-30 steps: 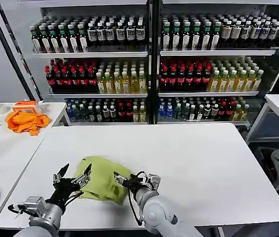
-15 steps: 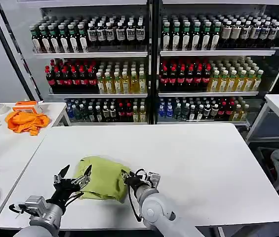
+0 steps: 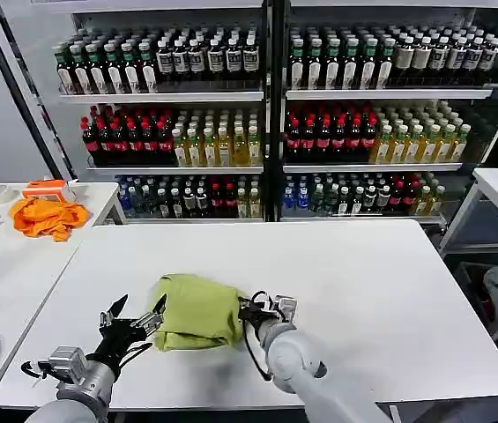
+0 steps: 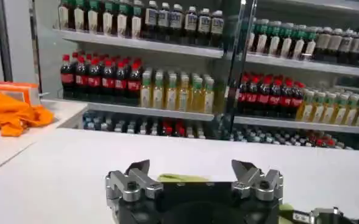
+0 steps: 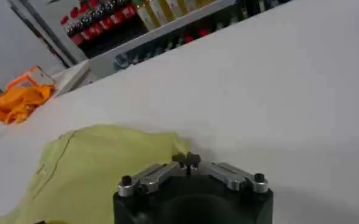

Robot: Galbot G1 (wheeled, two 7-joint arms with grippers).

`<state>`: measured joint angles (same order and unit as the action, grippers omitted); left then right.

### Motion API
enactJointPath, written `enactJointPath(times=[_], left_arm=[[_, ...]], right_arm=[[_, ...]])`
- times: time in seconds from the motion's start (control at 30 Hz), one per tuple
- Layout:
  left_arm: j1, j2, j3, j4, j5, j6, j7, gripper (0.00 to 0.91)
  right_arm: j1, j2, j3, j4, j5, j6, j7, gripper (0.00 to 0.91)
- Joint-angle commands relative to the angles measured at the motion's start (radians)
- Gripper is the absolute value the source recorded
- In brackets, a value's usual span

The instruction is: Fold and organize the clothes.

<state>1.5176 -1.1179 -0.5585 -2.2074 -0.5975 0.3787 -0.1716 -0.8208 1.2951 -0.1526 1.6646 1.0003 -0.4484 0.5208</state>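
Black right tool (image 3: 247, 310), tips pinched together at the right edge of one yellow-green T-shirt (image 3: 197, 310); whether cloth is caught between them, cannot tell. In the right wrist view the tips (image 5: 189, 161) meet at the shirt's edge. Left tool (image 3: 131, 322) spread open, just beside the shirt's left edge, holding nothing. Shirt lies folded, one piece, on the near-middle of the white surface (image 3: 345, 291). One orange cloth (image 3: 48, 216) sits on a second surface (image 3: 2, 264) well apart to the left. Bottle shelves (image 3: 266, 115) behind.
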Motion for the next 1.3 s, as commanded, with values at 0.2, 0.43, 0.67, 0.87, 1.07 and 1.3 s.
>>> enactJointPath(times=[0.2, 0.43, 0.67, 0.87, 1.07, 1.3], left_arm=[[-0.01, -0.006, 0.023, 0.006, 0.001, 0.006, 0.007, 0.907], [-0.03, -0.021, 0.056, 0.022, 0.004, 0.024, 0.011, 0.907], [-0.073, -0.034, 0.15, 0.051, 0.023, 0.031, 0.017, 0.907], [-0.13, -0.048, 0.221, 0.105, 0.018, 0.03, 0.015, 0.907], [-0.182, -0.071, 0.279, 0.162, 0.002, 0.034, 0.012, 0.907], [-0.28, -0.132, 0.323, 0.281, -0.08, 0.087, -0.011, 0.907]], right_arm=[[0.041, -0.31, 0.114, 0.011, -0.183, -0.102, -0.281, 0.0], [0.042, -0.375, 0.187, -0.068, -0.318, -0.098, -0.373, 0.907], [-0.013, -0.355, 0.235, 0.002, -0.391, 0.004, -0.371, 0.907], [-0.093, -0.358, 0.272, 0.056, -0.485, 0.168, -0.326, 0.907], [-0.221, -0.375, 0.364, 0.148, -0.476, 0.158, -0.3, 0.907], [-0.344, -0.369, 0.434, 0.209, -0.472, 0.145, -0.288, 0.907]])
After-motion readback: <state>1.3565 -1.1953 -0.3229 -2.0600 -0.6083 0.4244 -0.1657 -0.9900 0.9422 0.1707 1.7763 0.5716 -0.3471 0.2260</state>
